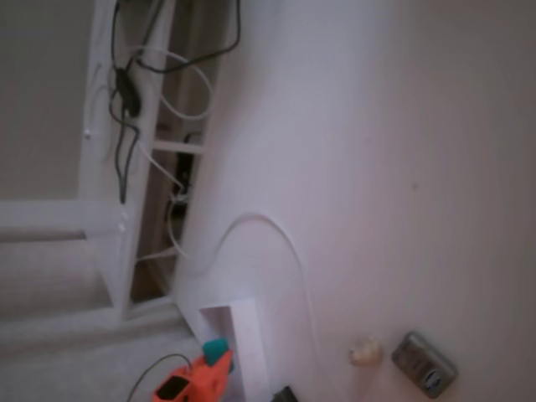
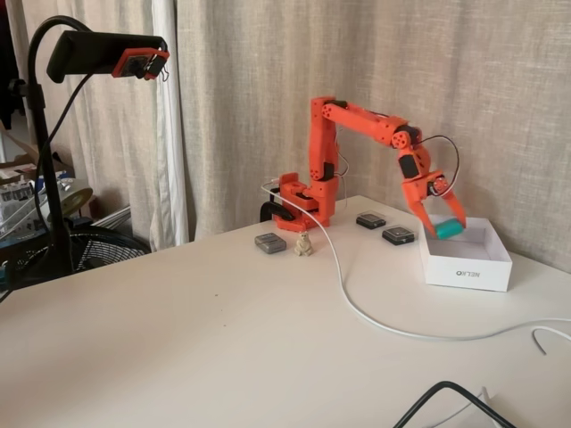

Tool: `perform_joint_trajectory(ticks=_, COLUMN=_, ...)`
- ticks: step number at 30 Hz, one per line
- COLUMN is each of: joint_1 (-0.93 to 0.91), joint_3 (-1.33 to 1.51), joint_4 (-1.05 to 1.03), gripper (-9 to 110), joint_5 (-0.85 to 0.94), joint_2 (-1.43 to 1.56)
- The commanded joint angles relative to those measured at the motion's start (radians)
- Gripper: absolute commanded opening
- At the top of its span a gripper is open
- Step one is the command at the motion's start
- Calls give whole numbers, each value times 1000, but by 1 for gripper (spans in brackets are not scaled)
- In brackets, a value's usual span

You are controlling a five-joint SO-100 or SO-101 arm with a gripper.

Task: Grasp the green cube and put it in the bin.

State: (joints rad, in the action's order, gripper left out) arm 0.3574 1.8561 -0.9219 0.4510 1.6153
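Note:
The green cube [image 2: 449,228] is a small teal block, and my orange gripper [image 2: 443,231] is shut on it. It hangs just above the left part of the open top of the bin [image 2: 464,267], a white box at the right of the table. The arm reaches over from its base at the back. In a fixed view, tilted and blurry, the cube [image 1: 216,346] shows at the tip of the gripper [image 1: 213,360], right beside the bin's white wall [image 1: 249,335] at the bottom edge.
A cream lump [image 2: 304,243] and a grey oblong object [image 2: 270,242] lie near the arm's base. Two dark flat pieces [image 2: 399,235] sit left of the bin. A white cable [image 2: 357,303] crosses the table, a black cable [image 2: 446,397] lies at the front, and a camera stand [image 2: 107,55] rises at the left.

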Motion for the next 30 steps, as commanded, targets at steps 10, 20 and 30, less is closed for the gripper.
perform_joint_trajectory(ticks=10, joint_1=-12, joint_3=11, joint_4=55, gripper=34, joint_5=5, joint_2=0)
perform_joint_trajectory(ticks=20, joint_1=-15, joint_3=34, joint_4=150, gripper=39, joint_5=8, joint_2=64)
perform_joint_trajectory(ticks=30, joint_1=-37, joint_3=132, joint_4=213, gripper=39, joint_5=-54, joint_2=422)
